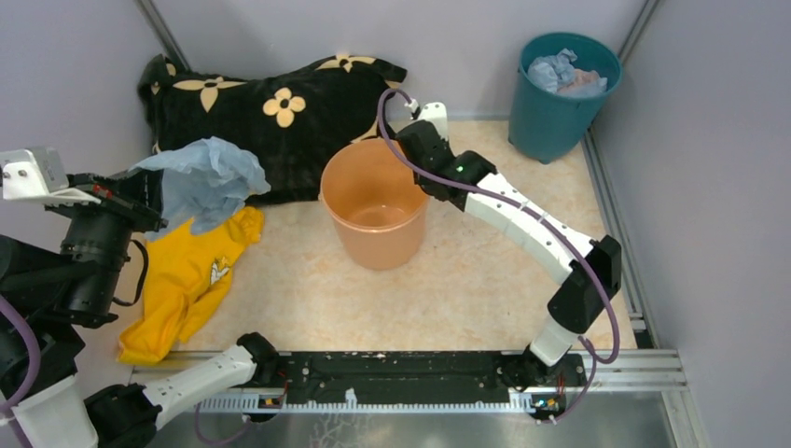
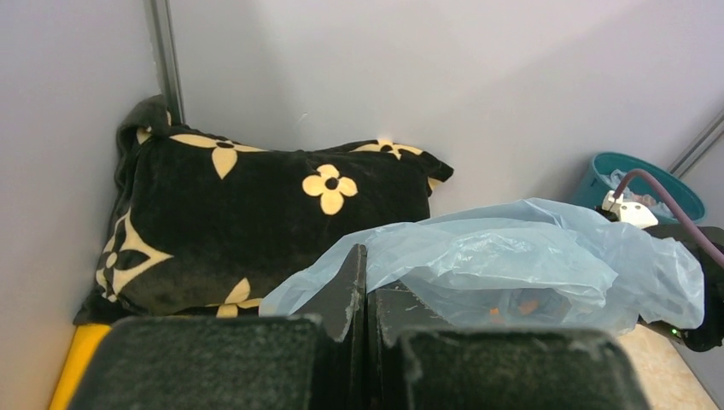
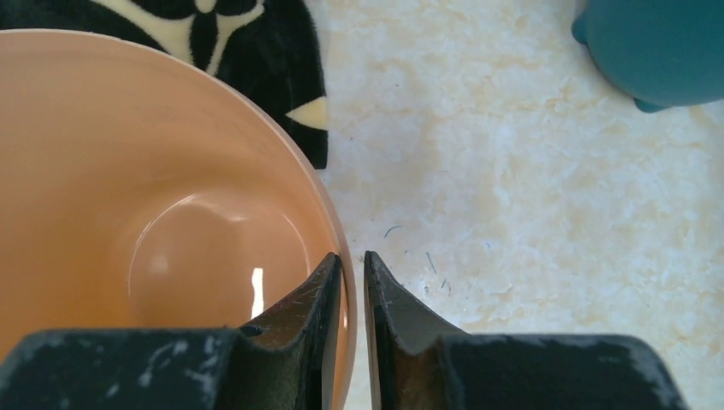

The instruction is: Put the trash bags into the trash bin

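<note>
Over the bench [image 1: 485,271], my left tool [image 2: 365,278] grips the bag [image 2: 512,256], right tool [image 3: 352,273] pinches the bin [image 3: 102,128] rim; next I swing the bag over.

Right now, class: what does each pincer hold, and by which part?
The left pincer grips the pale blue trash bag by a fold of film; the right pincer pinches the peach trash bin at its rim.
</note>
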Motion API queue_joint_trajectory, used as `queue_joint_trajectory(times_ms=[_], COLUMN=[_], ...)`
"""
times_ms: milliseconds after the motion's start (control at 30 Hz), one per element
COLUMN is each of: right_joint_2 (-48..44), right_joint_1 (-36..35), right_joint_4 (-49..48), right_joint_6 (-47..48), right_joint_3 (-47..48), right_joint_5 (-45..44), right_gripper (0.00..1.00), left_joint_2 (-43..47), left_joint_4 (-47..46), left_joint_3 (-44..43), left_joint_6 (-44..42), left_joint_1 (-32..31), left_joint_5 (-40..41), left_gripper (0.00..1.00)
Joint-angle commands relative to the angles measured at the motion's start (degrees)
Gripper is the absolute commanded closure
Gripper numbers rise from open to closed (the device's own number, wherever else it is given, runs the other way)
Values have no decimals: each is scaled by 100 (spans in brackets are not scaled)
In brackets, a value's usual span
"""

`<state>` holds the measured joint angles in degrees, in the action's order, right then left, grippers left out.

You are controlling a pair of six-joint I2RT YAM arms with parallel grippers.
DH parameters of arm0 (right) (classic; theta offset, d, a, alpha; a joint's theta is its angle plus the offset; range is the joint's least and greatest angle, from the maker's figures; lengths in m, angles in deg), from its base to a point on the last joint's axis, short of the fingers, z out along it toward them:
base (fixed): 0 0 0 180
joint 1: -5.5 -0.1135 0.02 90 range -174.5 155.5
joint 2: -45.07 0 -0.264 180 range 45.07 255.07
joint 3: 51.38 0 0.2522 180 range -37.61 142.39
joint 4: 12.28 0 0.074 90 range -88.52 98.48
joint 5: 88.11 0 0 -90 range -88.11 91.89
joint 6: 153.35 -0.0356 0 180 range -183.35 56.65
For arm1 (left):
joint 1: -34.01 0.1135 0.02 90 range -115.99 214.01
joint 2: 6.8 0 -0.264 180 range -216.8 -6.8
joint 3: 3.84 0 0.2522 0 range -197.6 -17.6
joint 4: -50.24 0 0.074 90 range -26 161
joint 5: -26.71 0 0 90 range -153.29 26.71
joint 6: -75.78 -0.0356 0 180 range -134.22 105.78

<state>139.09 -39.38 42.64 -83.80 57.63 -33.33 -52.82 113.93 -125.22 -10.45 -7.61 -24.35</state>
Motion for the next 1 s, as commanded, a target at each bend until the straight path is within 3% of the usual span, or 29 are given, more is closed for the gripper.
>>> queue_joint_trajectory(times_ms=[0, 333, 533, 700, 800, 967], right_joint_2=[-279, -700, -663, -556, -374, -238], right_joint_1=[358, 760, 764, 769, 763, 767], right_joint_4=[-243, -506, -587, -623, -588, -601], right_joint_6=[179, 232, 367, 281, 242, 137], right_joint_3=[-132, -674, -554, -649, -639, -656], right_joint_5=[-166, -20, 552, 885, 1030, 1068], right_gripper=[84, 84, 67, 62, 63, 77], left_joint_2=[-83, -124, -109, -114, -101, -74], left_joint_4=[-89, -166, -204, -203, -199, -238], left_joint_3=[80, 235, 302, 311, 323, 390], left_joint_6=[95, 148, 177, 196, 195, 199], left_joint_1=[12, 14, 14, 14, 6, 10], left_joint_5=[-123, -214, -238, -246, -266, -268], left_gripper=[100, 100, 100, 100, 100, 100])
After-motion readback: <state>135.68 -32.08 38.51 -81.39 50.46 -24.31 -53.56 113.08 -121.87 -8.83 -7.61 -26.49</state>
